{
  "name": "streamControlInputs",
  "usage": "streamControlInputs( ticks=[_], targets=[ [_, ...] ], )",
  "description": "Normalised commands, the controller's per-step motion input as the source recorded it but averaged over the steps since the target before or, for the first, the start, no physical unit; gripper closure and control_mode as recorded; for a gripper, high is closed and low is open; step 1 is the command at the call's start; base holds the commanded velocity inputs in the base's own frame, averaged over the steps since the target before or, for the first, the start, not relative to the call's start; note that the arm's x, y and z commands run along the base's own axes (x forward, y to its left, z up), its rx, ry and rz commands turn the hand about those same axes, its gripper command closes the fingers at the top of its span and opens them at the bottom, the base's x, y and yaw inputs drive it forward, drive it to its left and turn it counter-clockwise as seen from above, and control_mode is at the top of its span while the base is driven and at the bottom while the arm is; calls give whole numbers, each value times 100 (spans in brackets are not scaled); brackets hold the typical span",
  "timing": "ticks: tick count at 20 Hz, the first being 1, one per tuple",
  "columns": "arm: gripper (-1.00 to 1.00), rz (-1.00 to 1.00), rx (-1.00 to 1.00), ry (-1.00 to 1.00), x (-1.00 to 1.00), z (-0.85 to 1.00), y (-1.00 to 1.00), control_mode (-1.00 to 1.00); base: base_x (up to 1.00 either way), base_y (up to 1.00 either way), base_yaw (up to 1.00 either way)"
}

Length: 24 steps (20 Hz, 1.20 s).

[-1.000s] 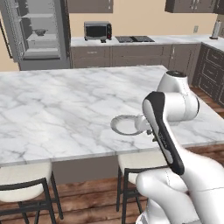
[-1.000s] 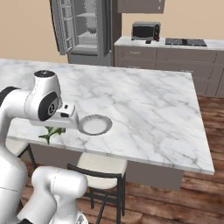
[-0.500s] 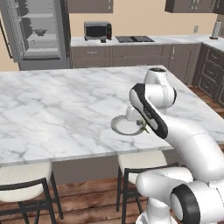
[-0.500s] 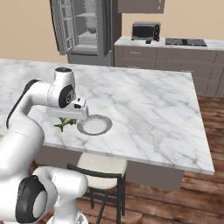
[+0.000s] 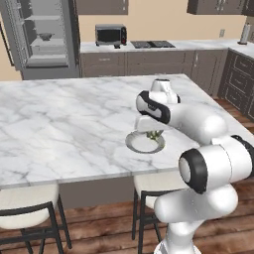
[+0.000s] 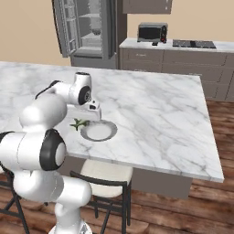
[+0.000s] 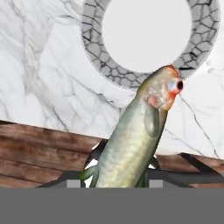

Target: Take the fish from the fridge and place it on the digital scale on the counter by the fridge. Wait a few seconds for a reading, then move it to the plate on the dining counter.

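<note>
fish point(image 7: 140, 135) is held in the gripper point(image 7: 120, 175), whose two dark tips are closed on its rear part at the bottom of the hand view, so the body rises up from between them with the orange-eyed head on top. in that view the head reaches the near rim of the plate point(image 7: 94, 52) (a pale round centre with a crackled grey border). from the right base view the fish point(image 6: 79, 123) hangs low over the marble, just beside the left rim of the plate point(image 6: 98, 131) and not over its centre. in the left base view the fish point(image 5: 154, 134) shows as a small green shape at the far edge of the plate point(image 5: 145, 143), under the gripper point(image 5: 151, 130). the plate lies on the dining counter point(image 5: 59, 124), near its front edge, with a pale stool point(image 5: 25, 198) below. far behind, the fridge point(image 5: 42, 37) stands with open door, and beside it the counter point(image 5: 149, 45) carries a toaster oven point(image 5: 110, 34).
</note>
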Motion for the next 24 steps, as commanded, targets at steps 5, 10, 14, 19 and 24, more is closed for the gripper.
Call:
streamControlInputs(
  ticks=[5,10,14,19,24],
  targets=[
    [100,0,0,6,71,-70,0,-100,0,0,0],
    [100,0,0,0,77,-54,0,-100,0,0,0],
    [100,0,0,0,52,-40,0,-100,0,0,0],
    [100,1,0,0,2,-7,-3,-100,0,0,0],
    [100,14,0,6,9,-2,-21,-100,0,0,0]
  ],
)
